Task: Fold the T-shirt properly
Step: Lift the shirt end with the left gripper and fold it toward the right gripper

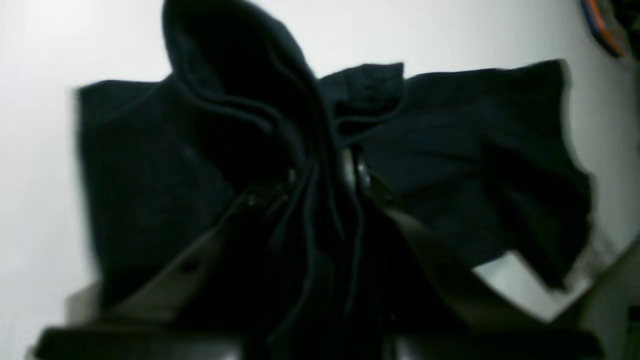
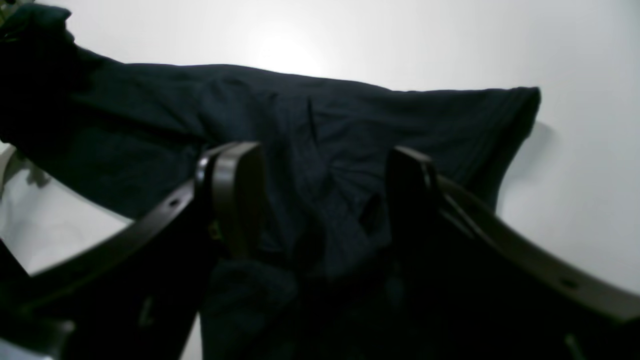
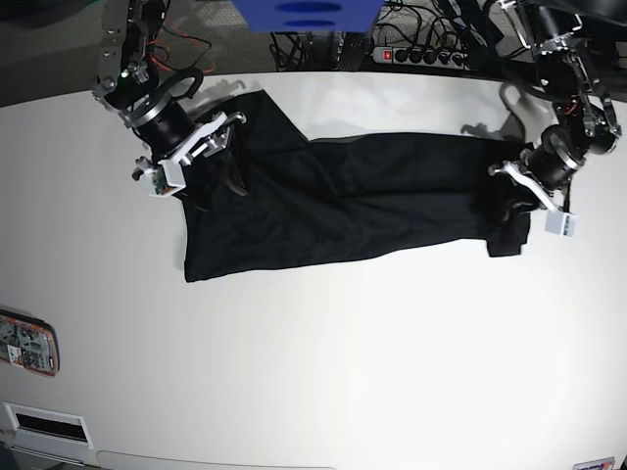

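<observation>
The black T-shirt lies stretched sideways across the white table, wrinkled, with one end held up at the right. At that right end my left gripper is shut on a bunched fold of it. In the left wrist view the cloth rises in a gathered ridge between the fingers of the left gripper. At the left end of the shirt my right gripper is open. In the right wrist view its two fingers stand wide apart above the fabric, with nothing in the gap of the right gripper.
A small flat device lies at the table's left edge. Behind the far edge are a power strip with cables and a blue object. Bare white tabletop spreads in front of the shirt.
</observation>
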Motion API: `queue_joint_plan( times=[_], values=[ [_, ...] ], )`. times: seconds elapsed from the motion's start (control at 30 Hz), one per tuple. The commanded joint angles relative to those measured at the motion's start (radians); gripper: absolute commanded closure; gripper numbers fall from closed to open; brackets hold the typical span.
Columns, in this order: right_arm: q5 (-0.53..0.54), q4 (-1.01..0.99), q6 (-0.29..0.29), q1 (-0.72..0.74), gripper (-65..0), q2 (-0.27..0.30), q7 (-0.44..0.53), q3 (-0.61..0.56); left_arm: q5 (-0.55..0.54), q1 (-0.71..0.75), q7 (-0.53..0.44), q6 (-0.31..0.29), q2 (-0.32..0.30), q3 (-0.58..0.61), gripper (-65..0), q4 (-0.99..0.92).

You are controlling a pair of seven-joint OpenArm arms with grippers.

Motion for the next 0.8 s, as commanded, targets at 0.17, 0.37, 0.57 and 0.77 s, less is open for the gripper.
queue_joint_plan(
  times=[0.17,0.37,0.57,0.77],
  values=[
    [0.019,0.02,0.003,-0.001,-36.9,0.006,0.029,0.002,-0.012,-0.046,0.047,-0.009,0.052,0.015,0.0,0.001],
    [0.019,0.02,0.003,-0.002,-36.9,0.006,0.029,0.002,-0.011,-0.048,-0.02,-0.009,0.059,0.169,0.0,-0.001],
    [0.019,0.02,0.003,-0.002,-36.9,0.006,0.029,0.002,0.047,-0.074,-0.034,-0.009,0.059,0.305,0.0,-0.002],
    [0.019,0.02,0.003,-0.002,-36.9,0.006,0.029,0.002,0.06,-0.085,-0.034,-0.009,0.059,0.339,-3.8,-0.013]
  ],
)
